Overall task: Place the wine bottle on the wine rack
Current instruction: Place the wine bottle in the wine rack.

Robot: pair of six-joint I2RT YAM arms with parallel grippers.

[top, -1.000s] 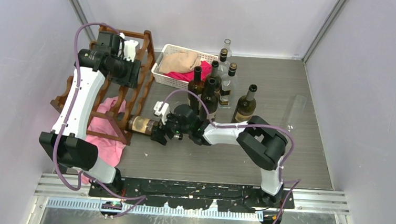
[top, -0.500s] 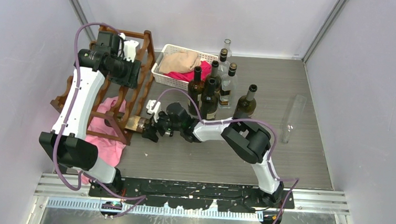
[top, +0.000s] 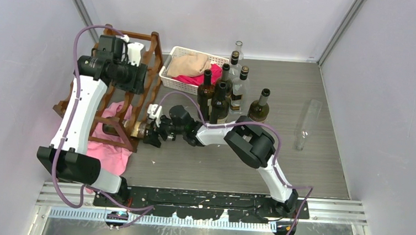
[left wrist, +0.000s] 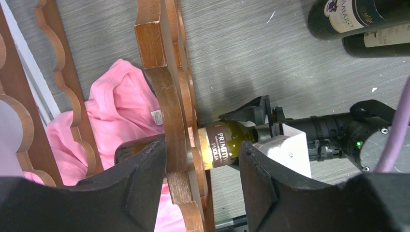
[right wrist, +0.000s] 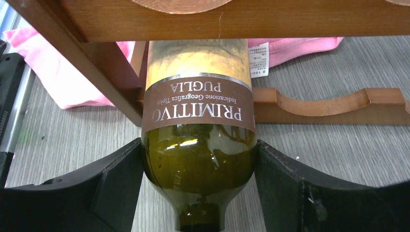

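**Primitivo wine bottle (right wrist: 198,106) lying partway inside the bottom tier of the wine rack (left wrist: 169,92)**

The right gripper (right wrist: 199,186) clamps the bottle's shoulder with the neck toward the wrist. This lets the base lead and keeps the glass level with the rack's lowest scalloped rail. The base is past the rack's front frame, above the pink cloth (left wrist: 121,101) beneath the rack. The left gripper (left wrist: 202,164), spread wide, straddles that front frame from above, probably to steady the rack against the push. I cannot tell whether it touches the wood.
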